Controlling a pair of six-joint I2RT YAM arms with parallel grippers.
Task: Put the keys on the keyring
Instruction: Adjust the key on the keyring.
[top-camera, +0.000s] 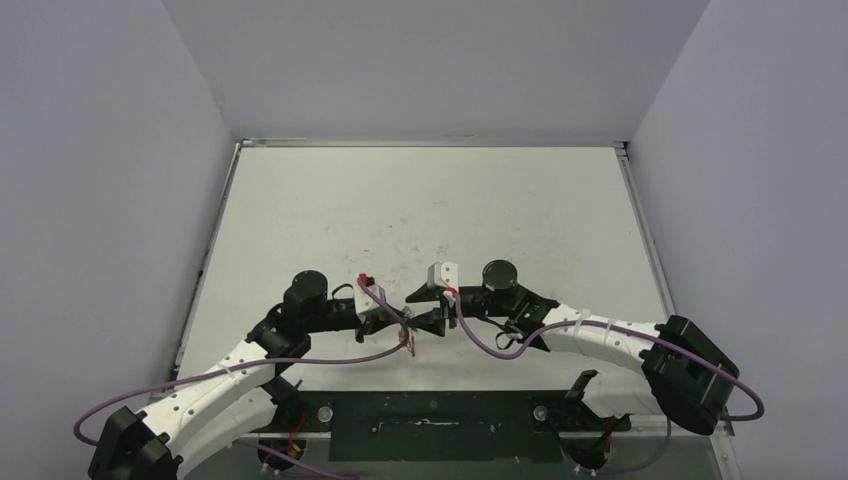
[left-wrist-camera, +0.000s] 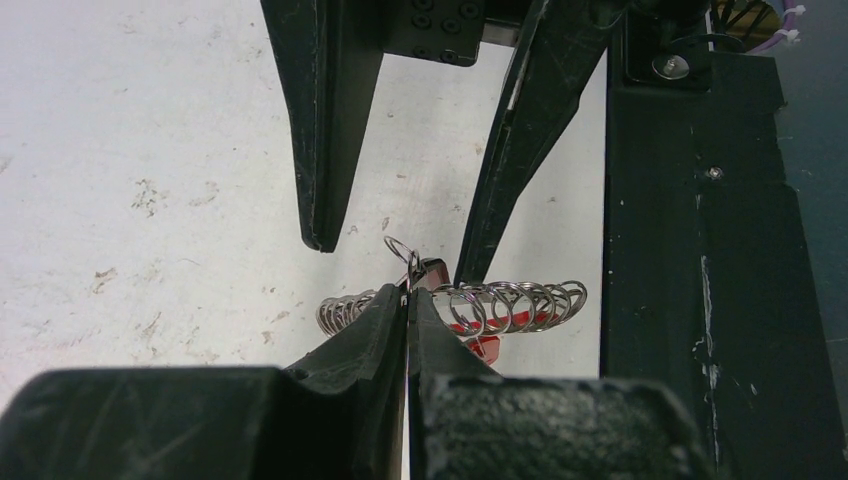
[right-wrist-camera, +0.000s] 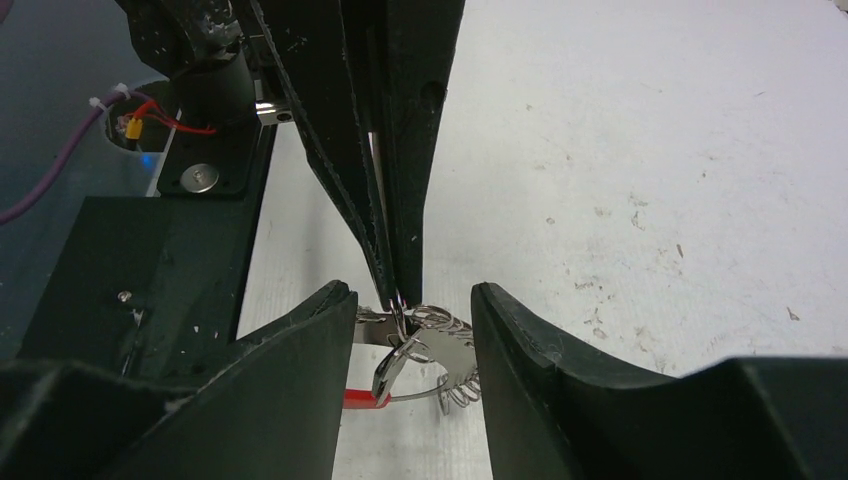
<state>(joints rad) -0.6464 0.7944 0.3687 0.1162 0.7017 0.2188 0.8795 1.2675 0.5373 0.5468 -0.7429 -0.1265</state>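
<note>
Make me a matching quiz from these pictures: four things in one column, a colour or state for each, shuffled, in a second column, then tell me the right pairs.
Column one:
1. left gripper
2. right gripper
3. sleeve over one arc of the keyring
4. table

Column two:
A. white, scuffed
B. jaws apart, one on each side of the keyring
C. red
D. shut on the keyring

Pairs: 1-D, 2-B, 3-C, 4-A
</note>
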